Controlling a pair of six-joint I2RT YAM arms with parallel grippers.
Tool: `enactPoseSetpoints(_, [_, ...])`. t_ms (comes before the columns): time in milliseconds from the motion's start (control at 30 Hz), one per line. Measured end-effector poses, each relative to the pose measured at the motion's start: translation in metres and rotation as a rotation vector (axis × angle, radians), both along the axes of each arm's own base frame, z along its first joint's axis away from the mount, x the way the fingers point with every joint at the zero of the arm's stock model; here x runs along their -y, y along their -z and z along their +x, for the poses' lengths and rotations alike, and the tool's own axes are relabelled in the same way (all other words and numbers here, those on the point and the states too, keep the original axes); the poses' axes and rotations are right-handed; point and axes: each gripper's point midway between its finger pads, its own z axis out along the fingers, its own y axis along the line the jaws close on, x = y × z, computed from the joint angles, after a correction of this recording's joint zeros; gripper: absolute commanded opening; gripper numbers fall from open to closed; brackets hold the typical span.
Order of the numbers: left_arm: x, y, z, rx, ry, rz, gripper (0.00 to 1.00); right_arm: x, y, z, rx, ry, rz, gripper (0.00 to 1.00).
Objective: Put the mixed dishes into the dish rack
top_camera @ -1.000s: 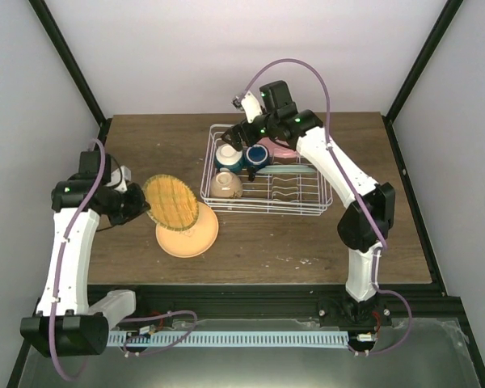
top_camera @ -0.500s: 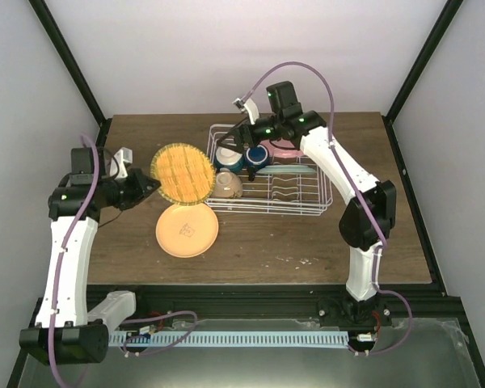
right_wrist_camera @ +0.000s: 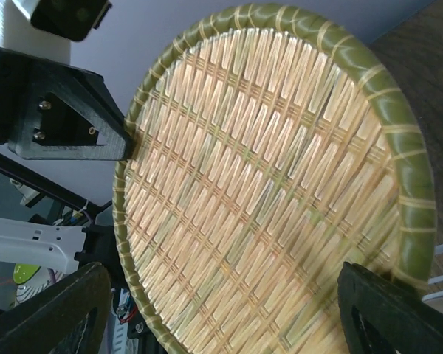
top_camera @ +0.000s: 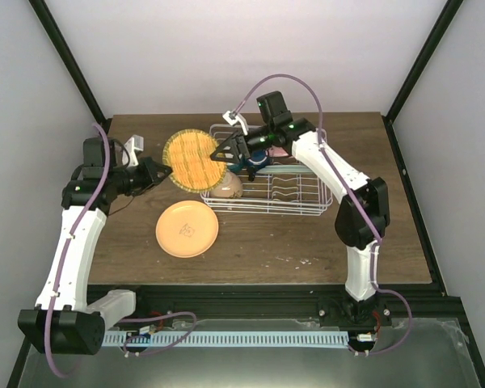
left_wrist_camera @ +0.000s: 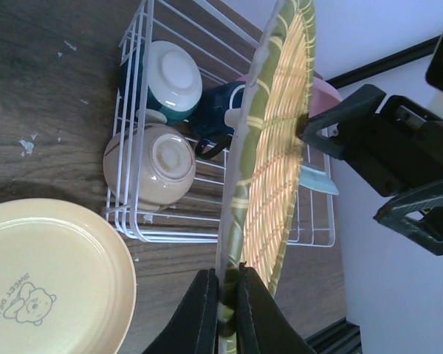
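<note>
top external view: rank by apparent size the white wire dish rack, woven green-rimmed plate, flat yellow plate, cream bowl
1. white wire dish rack
2. woven green-rimmed plate and flat yellow plate: about equal; woven one is held up nearer the camera
3. cream bowl

I work in a lab test booth. Plain white walls (top_camera: pixel 226 48) and black frame posts (top_camera: pixel 66 56) enclose the wooden table (top_camera: pixel 307 242) under my left gripper (top_camera: pixel 166 170).
</note>
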Motion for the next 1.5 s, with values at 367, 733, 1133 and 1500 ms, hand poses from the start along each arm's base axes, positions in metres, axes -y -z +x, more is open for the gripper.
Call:
enactPoseSetpoints(367, [-0.001, 0.001, 0.002, 0.005, -0.006, 0.011, 0.00, -0.001, 0.010, 0.009, 0.029, 0.043, -0.041, 0.88])
enactPoseSetpoints(733, [0.001, 0.001, 0.000, 0.007, 0.011, 0.008, 0.00, 0.024, 0.001, 0.036, 0.119, 0.190, -0.101, 0.89])
enactPoseSetpoints(1133, [0.021, -0.018, -0.005, 0.090, 0.112, -0.101, 0.00, 0.021, 0.011, 0.025, 0.064, 0.121, -0.077, 0.74])
enactPoseSetpoints(1500, [0.028, -0.006, -0.002, 0.097, 0.140, -0.138, 0.00, 0.008, 0.005, -0.001, 0.006, -0.024, 0.010, 0.32])
